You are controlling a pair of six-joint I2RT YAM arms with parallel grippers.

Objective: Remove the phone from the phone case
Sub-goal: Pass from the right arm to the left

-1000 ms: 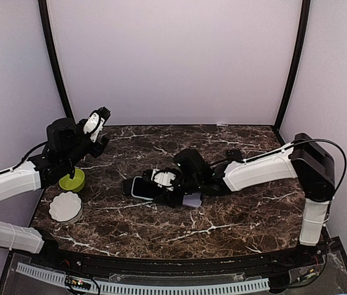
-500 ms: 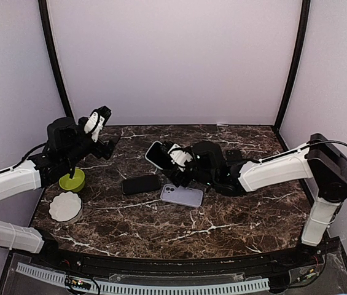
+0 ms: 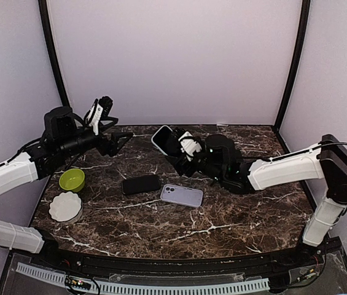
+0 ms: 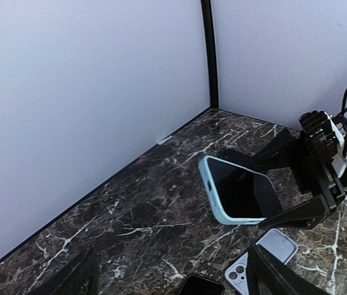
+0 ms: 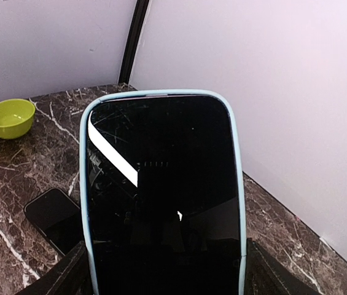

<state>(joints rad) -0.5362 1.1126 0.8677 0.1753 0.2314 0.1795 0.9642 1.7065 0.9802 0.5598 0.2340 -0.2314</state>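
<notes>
A phone with a dark screen sits in a light blue phone case. It is held up in the air over the back middle of the table. My right gripper is shut on its lower end, one finger on each long side. In the left wrist view the phone hangs tilted, screen up, with the case rim showing along its near side. My left gripper is open and empty, raised to the left of the phone and pointing toward it.
A bare black phone and a lilac phone case lie flat on the marble table below. A green bowl and a white scalloped dish stand at the left edge. Purple walls enclose the back and sides.
My right gripper lifted the cased phone off the table, up and toward the back. My left gripper swung rightward toward it and opened wider.
</notes>
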